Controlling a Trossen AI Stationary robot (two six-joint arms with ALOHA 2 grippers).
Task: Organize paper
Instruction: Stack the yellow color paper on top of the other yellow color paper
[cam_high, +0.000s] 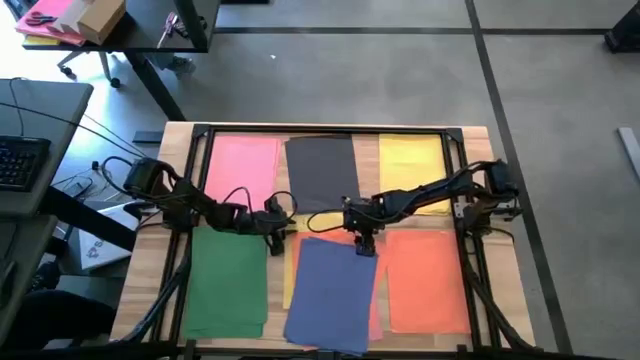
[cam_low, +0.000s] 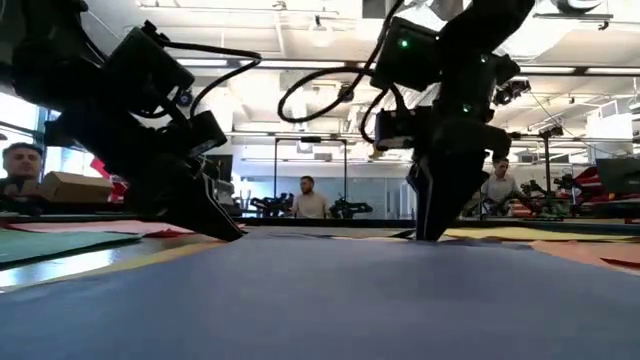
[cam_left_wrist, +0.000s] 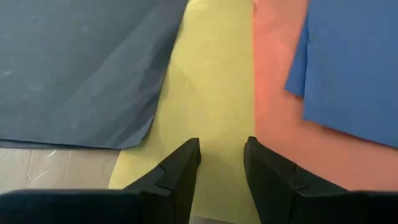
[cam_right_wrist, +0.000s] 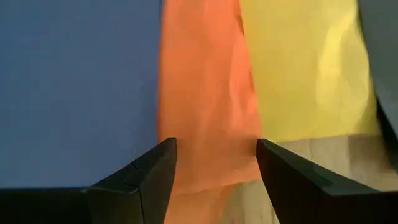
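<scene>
Coloured paper sheets lie flat on the table: pink (cam_high: 245, 165), dark grey (cam_high: 320, 170) and yellow (cam_high: 410, 165) along the far side, green (cam_high: 228, 280), blue (cam_high: 330, 290) and orange (cam_high: 428, 280) along the near side. A second yellow sheet (cam_left_wrist: 205, 93) and a second orange sheet (cam_right_wrist: 205, 81) lie partly under the blue one. My left gripper (cam_left_wrist: 222, 155) is open, low over that yellow sheet, just near of the dark grey sheet. My right gripper (cam_right_wrist: 216, 149) is open, low over the second orange sheet's far edge, beside the blue sheet's far edge. My left gripper points steeply down at the yellow sheet's far end (cam_left_wrist: 217, 134), one finger on either side of a strip of it; I cannot tell whether the tips touch. My right gripper points down astride a strip of the orange sheet; whether its tips touch cannot be told.
A black frame (cam_high: 330, 130) borders the table's far edge and sides. A desk with a keyboard (cam_high: 20, 160) stands to the left, and a pink-and-yellow bundle with a cardboard box (cam_high: 75, 20) lies far back left. People (cam_low: 307, 197) stand in the room beyond.
</scene>
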